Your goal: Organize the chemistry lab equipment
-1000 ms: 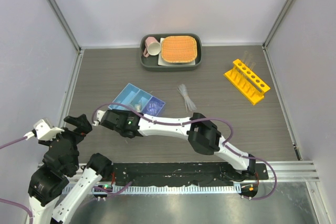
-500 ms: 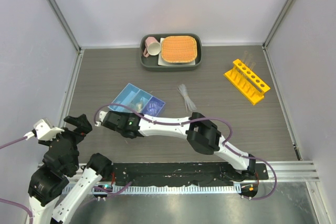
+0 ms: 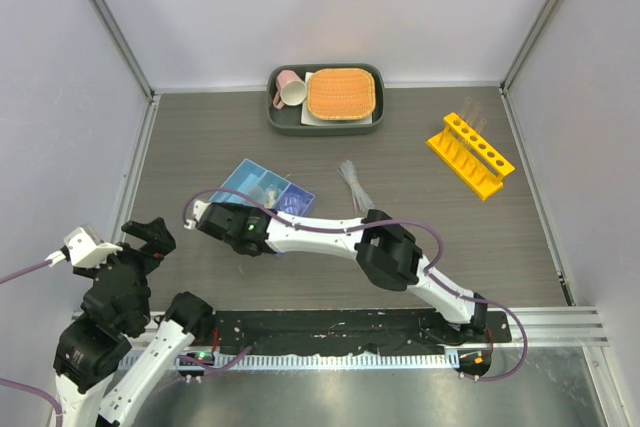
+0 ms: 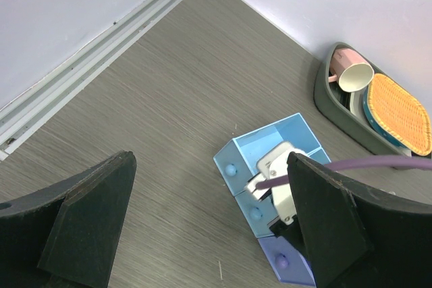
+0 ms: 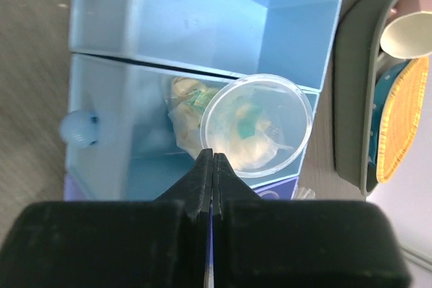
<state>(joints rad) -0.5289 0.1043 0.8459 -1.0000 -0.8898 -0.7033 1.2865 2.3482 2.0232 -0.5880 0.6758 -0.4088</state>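
The blue three-compartment tray (image 3: 243,178) lies left of centre and also shows in the left wrist view (image 4: 264,148). My right gripper (image 5: 213,158) is shut on the rim of a small clear beaker (image 5: 260,125) and holds it over the tray's (image 5: 202,11) middle compartment. A crumpled whitish item (image 5: 182,109) lies in that compartment. From above, my right gripper (image 3: 258,213) sits at the tray's near edge. My left gripper (image 4: 209,234) is open and empty, raised at the near left (image 3: 152,235). Clear pipettes (image 3: 352,179) lie mid-table. The yellow rack (image 3: 470,155) stands at the right.
A dark tray (image 3: 280,119) at the back holds a pink mug (image 3: 291,88) and an orange woven mat (image 3: 343,93). Grey walls close off the left, back and right. My right arm stretches across the near middle of the table.
My right gripper has moved a little farther from the near edge, over the blue tray, and has shut on the beaker. The left arm has not moved.
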